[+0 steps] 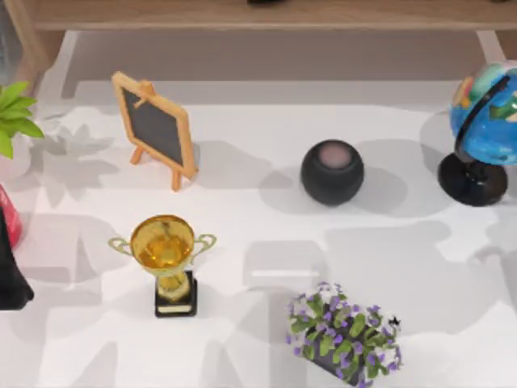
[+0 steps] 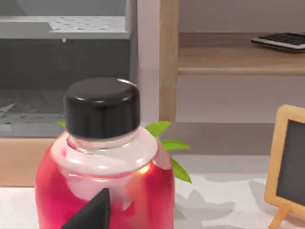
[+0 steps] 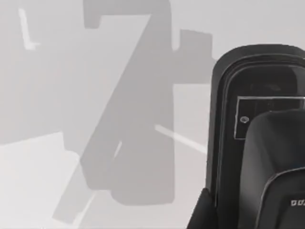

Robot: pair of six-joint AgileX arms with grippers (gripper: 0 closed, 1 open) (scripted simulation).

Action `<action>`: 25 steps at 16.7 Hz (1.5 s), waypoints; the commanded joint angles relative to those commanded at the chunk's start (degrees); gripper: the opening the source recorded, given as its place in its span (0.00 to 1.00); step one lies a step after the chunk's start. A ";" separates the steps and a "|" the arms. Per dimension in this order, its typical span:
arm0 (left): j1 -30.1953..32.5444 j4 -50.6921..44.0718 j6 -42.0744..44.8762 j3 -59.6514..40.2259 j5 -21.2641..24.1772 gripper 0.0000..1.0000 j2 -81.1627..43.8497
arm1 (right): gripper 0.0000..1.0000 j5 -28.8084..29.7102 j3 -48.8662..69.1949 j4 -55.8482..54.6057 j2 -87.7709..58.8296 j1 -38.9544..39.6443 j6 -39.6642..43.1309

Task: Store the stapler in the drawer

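White table (image 1: pixel 242 226). At the front edge, purple flowers (image 1: pixel 346 333); left of them, a gold trophy (image 1: pixel 166 259). At the left edge, the left gripper (image 1: pixel 10 275) sits just beside a red bottle (image 2: pixel 102 176) with a black cap; whether its grip is wide or narrow cannot be told. Farther back stand a round black speaker (image 1: pixel 332 171), a small chalkboard (image 1: pixel 155 128) and, at the right edge, a globe (image 1: pixel 485 121). The right wrist view shows a black object, probably the stapler (image 3: pixel 257 143), lying on the table surface.
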State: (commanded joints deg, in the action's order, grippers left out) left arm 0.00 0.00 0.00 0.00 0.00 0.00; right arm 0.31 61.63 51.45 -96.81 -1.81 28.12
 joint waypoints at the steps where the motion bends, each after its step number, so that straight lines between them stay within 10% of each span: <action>1: 0.00 0.00 0.00 0.00 0.00 1.00 0.00 | 0.00 0.18 2.22 1.09 1.59 -0.77 -0.06; 16: 0.00 0.00 0.00 0.00 0.00 1.00 0.00 | 0.00 1.38 72.68 17.64 -20.71 -17.78 -2.68; 25: 0.00 0.00 0.00 0.00 0.00 1.00 0.00 | 0.00 0.02 83.08 31.52 -51.74 -19.86 -7.33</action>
State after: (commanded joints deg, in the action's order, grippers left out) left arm 0.00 0.00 0.00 0.00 0.00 0.00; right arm 0.32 144.71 82.97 -148.55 -21.67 20.79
